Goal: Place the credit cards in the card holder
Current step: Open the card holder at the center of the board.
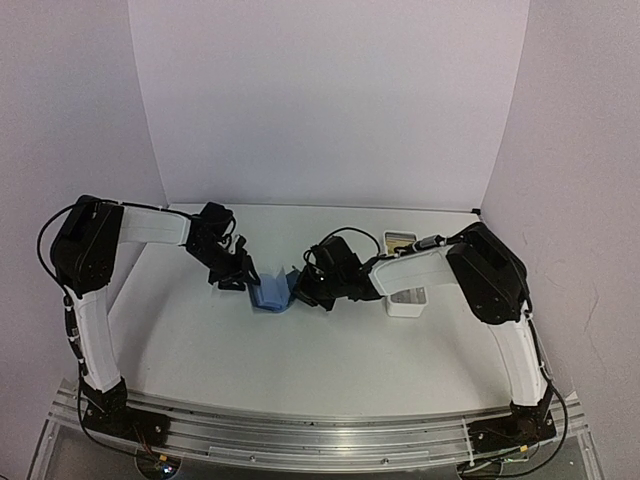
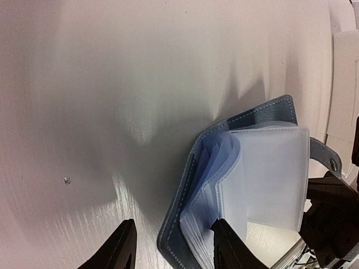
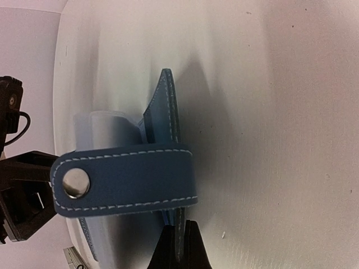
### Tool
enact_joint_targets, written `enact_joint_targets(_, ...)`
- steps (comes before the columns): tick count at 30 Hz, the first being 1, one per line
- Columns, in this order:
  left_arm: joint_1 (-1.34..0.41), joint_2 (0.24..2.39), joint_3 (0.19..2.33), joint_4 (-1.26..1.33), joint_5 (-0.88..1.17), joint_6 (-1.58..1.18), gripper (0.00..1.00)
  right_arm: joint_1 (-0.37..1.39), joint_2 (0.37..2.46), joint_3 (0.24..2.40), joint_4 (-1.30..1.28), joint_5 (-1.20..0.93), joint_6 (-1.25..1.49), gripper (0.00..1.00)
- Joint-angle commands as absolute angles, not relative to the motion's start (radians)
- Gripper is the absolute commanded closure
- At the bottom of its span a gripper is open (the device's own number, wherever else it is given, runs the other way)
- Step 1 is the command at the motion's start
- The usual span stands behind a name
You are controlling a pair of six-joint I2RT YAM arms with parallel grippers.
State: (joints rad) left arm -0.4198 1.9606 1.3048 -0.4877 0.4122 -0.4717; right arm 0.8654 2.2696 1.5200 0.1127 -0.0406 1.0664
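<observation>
Two grippers flank the holder (image 1: 272, 296); right gripper (image 3: 179, 235) pinches one cover, left gripper (image 2: 174, 227), spread, straddles the other's edge; a tan card (image 1: 400, 240) lies well right of the holder; should the pinch slip, the holder could flop shut.

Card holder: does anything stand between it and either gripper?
Nothing visible does. The right gripper pinches one cover of the card holder; the left gripper straddles the other cover's edge, fingers apart.

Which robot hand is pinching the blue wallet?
The right gripper: it is clamped shut on the blue cover of the card holder. The left gripper is open, its fingers wide apart.
</observation>
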Motion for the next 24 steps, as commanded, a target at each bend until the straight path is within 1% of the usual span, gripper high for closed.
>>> enact_joint_targets(1,-0.418,2.003,1.311,-0.458,0.426,-0.467,0.53,0.871,2.304,1.543,0.130,-0.075,1.076,1.00)
enact_joint_targets(5,-0.437,2.052,1.345,-0.442,0.456,-0.468,0.54,0.871,2.330,1.571,0.138,-0.118,1.070,1.00)
enact_joint_targets(6,-0.440,2.066,1.355,-0.443,0.464,-0.468,0.56,0.870,2.335,1.575,0.142,-0.130,1.068,1.00)
enact_joint_targets(8,-0.440,2.075,1.374,-0.451,0.470,-0.467,0.66,0.870,2.334,1.576,0.144,-0.143,1.059,1.00)
enact_joint_targets(9,-0.440,2.074,1.377,-0.454,0.467,-0.464,0.70,0.869,2.330,1.574,0.143,-0.145,1.055,1.00)
enact_joint_targets(11,-0.440,2.053,1.374,-0.461,0.460,-0.447,0.84,0.867,2.298,1.552,0.143,-0.146,1.029,0.92)
enact_joint_targets(13,-0.441,2.037,1.366,-0.460,0.456,-0.434,0.91,0.867,2.278,1.544,0.142,-0.149,1.006,0.83)
enact_joint_targets(14,-0.440,2.026,1.360,-0.461,0.454,-0.428,0.98,0.867,2.255,1.539,0.140,-0.157,0.973,0.76)
enact_joint_targets(15,-0.440,2.018,1.356,-0.464,0.453,-0.420,1.00,0.867,2.233,1.532,0.136,-0.162,0.950,0.70)
enact_joint_targets(16,-0.440,2.011,1.352,-0.469,0.450,-0.413,1.00,0.867,2.215,1.522,0.122,-0.155,0.934,0.65)
enact_joint_targets(18,-0.440,1.995,1.349,-0.471,0.439,-0.402,1.00,0.865,2.174,1.506,0.087,-0.122,0.899,0.62)
enact_joint_targets(22,-0.442,1.969,1.356,-0.472,0.426,-0.389,1.00,0.867,2.069,1.485,0.027,-0.016,0.794,0.60)
enact_joint_targets(24,-0.445,1.968,1.359,-0.473,0.428,-0.390,1.00,0.883,2.061,1.521,0.005,0.023,0.727,0.62)
